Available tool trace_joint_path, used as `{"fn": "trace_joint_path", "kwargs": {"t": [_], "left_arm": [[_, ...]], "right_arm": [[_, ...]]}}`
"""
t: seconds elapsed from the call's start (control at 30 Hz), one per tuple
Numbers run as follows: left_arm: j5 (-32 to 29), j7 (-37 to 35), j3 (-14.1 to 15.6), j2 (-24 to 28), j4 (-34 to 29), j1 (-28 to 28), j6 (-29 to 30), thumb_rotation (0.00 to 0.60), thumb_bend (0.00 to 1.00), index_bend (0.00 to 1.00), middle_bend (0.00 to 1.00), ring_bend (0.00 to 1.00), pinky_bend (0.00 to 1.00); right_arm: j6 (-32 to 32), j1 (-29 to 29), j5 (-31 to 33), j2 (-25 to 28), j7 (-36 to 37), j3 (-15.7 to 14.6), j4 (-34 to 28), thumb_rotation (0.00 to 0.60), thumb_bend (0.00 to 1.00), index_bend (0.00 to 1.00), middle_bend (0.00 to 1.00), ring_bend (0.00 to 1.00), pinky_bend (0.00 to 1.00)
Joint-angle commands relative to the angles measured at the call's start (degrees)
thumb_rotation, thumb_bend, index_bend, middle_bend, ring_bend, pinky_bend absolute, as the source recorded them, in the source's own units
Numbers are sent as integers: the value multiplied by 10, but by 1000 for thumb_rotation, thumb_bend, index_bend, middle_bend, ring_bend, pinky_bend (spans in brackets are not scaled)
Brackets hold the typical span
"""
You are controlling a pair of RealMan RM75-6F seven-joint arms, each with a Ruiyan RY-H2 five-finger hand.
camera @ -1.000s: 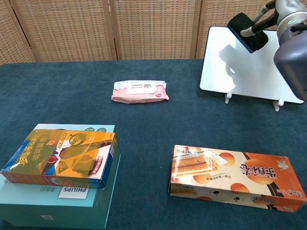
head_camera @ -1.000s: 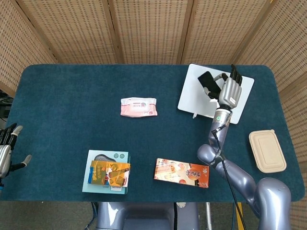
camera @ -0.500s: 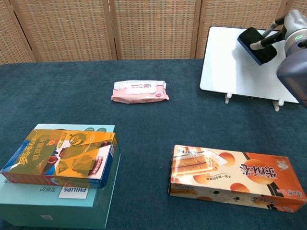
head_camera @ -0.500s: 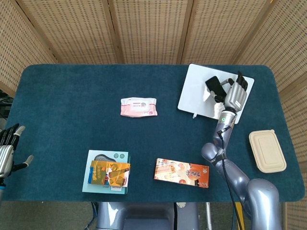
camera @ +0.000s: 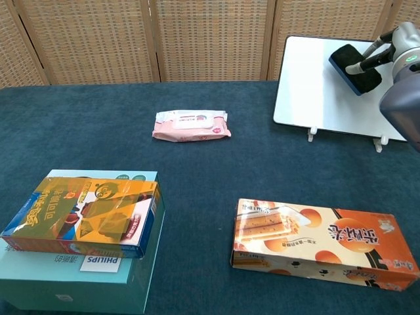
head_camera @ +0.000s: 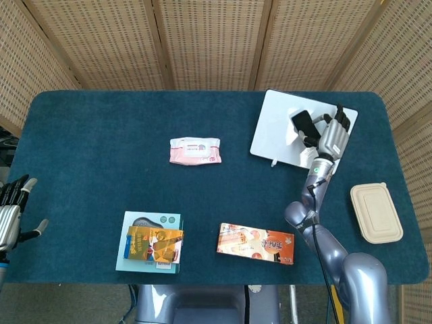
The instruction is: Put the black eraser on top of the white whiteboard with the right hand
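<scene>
The white whiteboard (head_camera: 280, 131) (camera: 315, 92) lies at the far right of the blue table, raised on small white feet. My right hand (head_camera: 330, 136) (camera: 400, 49) hovers over its right half and grips the black eraser (head_camera: 303, 123) (camera: 353, 66) between its fingers, just above the board's surface. I cannot tell whether the eraser touches the board. My left hand (head_camera: 9, 214) hangs at the table's left edge, fingers spread, holding nothing.
A pink wipes pack (head_camera: 194, 150) (camera: 191, 125) lies mid-table. An orange snack box on a teal box (head_camera: 154, 244) (camera: 82, 220) sits front left. A long orange biscuit box (head_camera: 256, 244) (camera: 321, 243) lies front right. A beige lidded container (head_camera: 376, 212) is at the right edge.
My right hand carried the eraser to the right and lower, from the whiteboard's upper middle to over its right half. The left hand barely shifted.
</scene>
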Motion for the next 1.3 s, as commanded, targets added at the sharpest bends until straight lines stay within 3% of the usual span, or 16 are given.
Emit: {"fn": "trace_joint_path", "kwargs": {"t": [0.03,0.87,1.03,1.3], "left_arm": [[0,1,0,0,0,0,0,600,295,0,0,0,0],[-1,7,1,-4,1,-2,-4,600,295,0,0,0,0],[-1,9,1,-5,1,-2,-5,600,295,0,0,0,0],[-1,13,2,-6,-1,-3,-5,600,294,0,0,0,0]], "right_arm": [[-6,1,-1,-4,4,1,10,600,234,530,57,0,0],[-42,7,-7,-29,29,11,75,600,234,530,57,0,0],[-49,7,-8,-31,31,13,82,600,220,528,15,0,0],[-56,3,-16,-30,43,11,85,600,169,364,0,0,0]]}}
